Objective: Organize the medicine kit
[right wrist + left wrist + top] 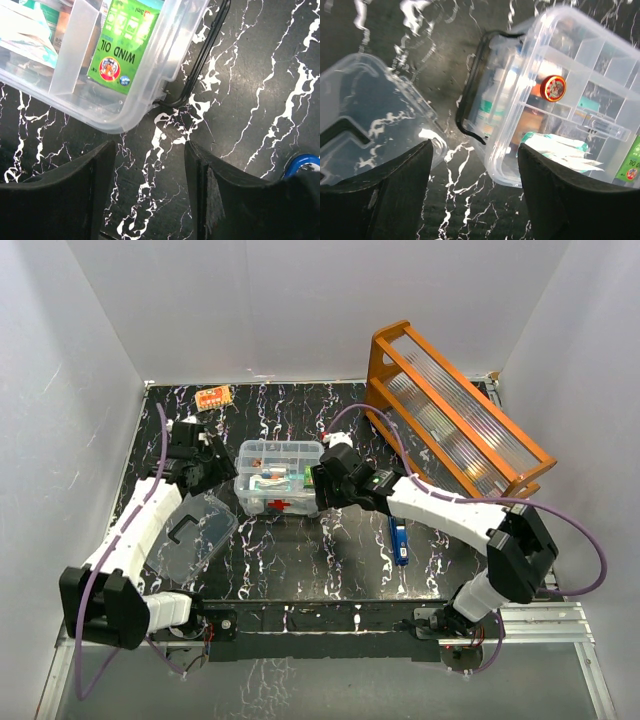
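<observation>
The medicine kit is a small clear box with a red cross on its front, standing open in the middle of the black marbled table. Its clear lid with a dark handle lies flat to its left. My left gripper hangs open over bare table between the lid and the box's left end, holding nothing. My right gripper is open and empty just off the box's right corner. Inside the box are a green Wind Oil carton, a round red tin and white sachets.
A large orange wooden rack with ribbed clear panels leans at the back right. A blue item lies on the table under the right arm. A small orange packet sits at the back left. White walls enclose the table.
</observation>
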`<action>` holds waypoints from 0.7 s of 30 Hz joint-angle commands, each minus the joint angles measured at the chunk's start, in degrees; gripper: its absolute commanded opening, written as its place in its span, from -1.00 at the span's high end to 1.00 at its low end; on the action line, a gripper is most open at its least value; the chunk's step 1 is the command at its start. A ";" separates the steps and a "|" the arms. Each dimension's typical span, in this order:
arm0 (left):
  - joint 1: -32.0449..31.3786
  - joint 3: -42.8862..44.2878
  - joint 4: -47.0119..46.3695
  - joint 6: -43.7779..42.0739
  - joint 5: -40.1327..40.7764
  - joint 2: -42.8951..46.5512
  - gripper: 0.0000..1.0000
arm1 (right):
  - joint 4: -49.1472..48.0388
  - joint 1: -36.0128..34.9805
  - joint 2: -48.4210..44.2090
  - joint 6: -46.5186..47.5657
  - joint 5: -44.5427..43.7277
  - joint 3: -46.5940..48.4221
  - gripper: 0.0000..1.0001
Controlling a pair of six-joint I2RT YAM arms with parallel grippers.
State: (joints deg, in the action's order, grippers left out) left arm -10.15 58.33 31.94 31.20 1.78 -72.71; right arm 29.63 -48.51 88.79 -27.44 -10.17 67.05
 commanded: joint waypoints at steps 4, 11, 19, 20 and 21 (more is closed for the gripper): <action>1.11 -0.62 4.55 6.23 17.65 9.40 -0.53 | -4.96 0.42 -7.01 -0.27 -1.80 -3.13 -0.14; 3.79 -7.25 6.33 13.79 21.39 9.70 -0.64 | -9.07 0.31 -9.36 3.95 8.12 -5.27 -0.11; 13.26 -11.56 2.63 12.01 14.26 3.23 -0.64 | -14.40 -4.72 -8.88 2.86 12.84 -6.23 -0.04; 15.77 -11.46 1.39 10.66 12.31 1.87 -0.65 | -15.35 -5.61 -7.86 2.62 13.03 -5.85 -0.04; 18.09 -11.13 0.07 9.46 10.78 0.33 -0.66 | -16.18 -6.52 -6.66 2.44 12.87 -5.38 -0.03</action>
State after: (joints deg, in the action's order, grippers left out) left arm 0.82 47.18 35.90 43.81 17.93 -69.30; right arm 21.12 -51.83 80.86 -24.47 0.32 60.99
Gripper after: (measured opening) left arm 0.822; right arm 0.522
